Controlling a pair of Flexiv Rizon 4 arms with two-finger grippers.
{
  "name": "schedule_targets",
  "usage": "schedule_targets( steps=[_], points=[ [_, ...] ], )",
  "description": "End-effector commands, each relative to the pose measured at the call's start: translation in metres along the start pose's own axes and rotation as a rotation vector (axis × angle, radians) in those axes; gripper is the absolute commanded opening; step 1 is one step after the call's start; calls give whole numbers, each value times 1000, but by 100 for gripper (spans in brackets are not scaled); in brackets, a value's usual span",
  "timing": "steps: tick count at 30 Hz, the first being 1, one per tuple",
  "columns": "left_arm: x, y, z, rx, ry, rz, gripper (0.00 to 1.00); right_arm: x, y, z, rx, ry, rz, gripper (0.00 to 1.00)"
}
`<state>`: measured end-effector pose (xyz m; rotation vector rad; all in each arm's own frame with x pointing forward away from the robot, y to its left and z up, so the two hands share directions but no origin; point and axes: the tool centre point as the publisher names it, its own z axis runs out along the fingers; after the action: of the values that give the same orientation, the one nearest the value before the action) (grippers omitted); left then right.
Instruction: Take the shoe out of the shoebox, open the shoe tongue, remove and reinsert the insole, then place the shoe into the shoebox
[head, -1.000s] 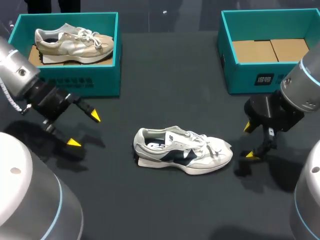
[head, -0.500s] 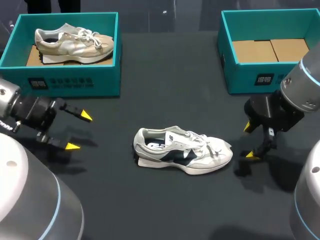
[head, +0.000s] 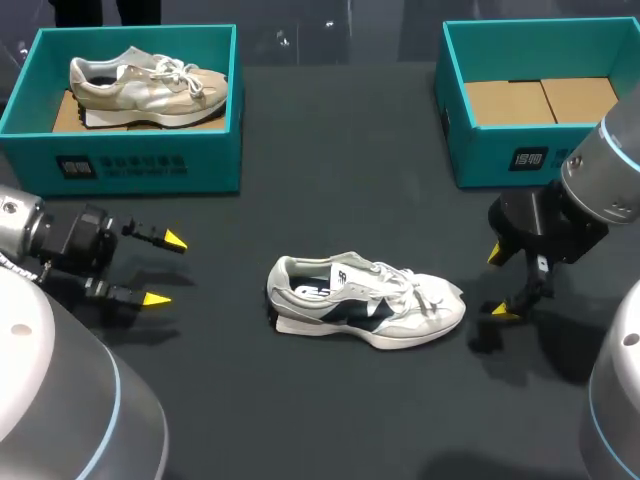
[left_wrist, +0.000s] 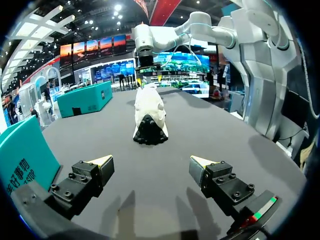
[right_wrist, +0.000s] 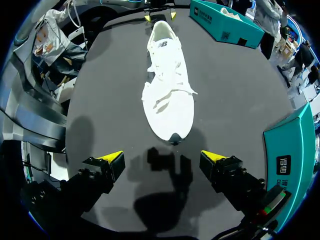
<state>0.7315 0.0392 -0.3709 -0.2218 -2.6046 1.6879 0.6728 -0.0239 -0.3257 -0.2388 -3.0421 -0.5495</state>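
From above, the white and navy lace-up sneaker (head: 365, 300) rests on its sole in the middle of the dark matte surface (head: 330, 200). It is out of its box and upright, so the tongue and insole can be reached from the top. The left gripper (head: 165, 270) hangs low, well apart from the heel, with its fingers spread and nothing held. The right gripper (head: 499, 284) is near the toe, likewise released. One arm at each end looks set to brace the sneaker while the other works the tongue. The empty teal cardboard shoebox (head: 500, 160) stands behind the right arm, open for the sneaker's return. A second teal shoebox (head: 140, 165) holds a beige sneaker (head: 150, 75).

In the left wrist view, the heel faces the spread fingers straight ahead, with bare surface between. This lines up an approach along the sneaker's length.

In the right wrist view, the toe points at the open gripper, ahead of it and not touching. The teal box wall sits just beside one finger
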Motion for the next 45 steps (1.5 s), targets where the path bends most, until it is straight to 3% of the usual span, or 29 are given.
schedule_targets(
  steps=[1, 16, 45],
  points=[
    [-4, 5, 7, 5, -2, -14, 100, 1, 0, 0, 1, -3, 0, 100],
    [1, 9, 39, 39, -29, -58, 100, 1, 0, 0, 1, -3, 0, 100],
    [2, -16, 102, 97, -47, -69, 100, 1, 0, 0, 1, -3, 0, 100]
  ],
)
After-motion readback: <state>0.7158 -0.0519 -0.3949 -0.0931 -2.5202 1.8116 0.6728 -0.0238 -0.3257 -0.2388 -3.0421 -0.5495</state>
